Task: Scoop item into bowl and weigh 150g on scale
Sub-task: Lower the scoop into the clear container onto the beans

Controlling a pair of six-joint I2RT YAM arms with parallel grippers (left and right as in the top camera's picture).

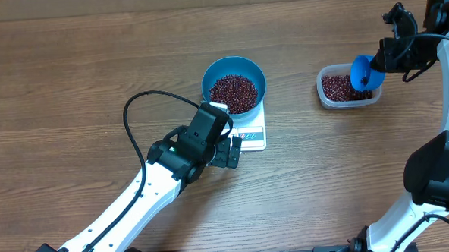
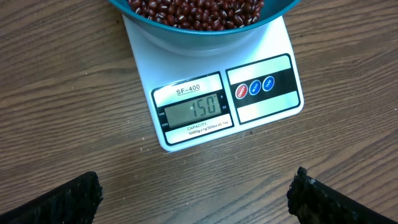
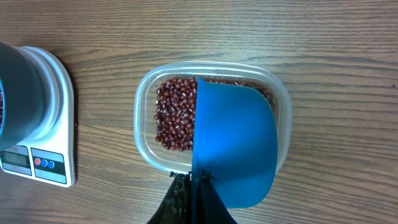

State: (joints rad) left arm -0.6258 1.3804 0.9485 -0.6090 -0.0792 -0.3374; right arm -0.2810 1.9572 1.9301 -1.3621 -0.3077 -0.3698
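The left gripper [image 2: 196, 190] hangs wide open and empty over the desk [image 2: 74, 93], just short of the scale [image 2: 214, 87], which reads 150. On the scale, the bowl [image 1: 233, 65] holds beans [image 1: 233, 93]. Farther off, the right gripper [image 3: 193, 190] pinches the scoop [image 3: 233, 149] above the tub [image 3: 142, 112]. The weighing looks done.

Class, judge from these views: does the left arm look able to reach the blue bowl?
Probably yes: the open left gripper hovers beside the scale, nothing standing between it and the bowl.

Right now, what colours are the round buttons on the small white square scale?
One red, two blue round buttons; clearest in the left wrist view.
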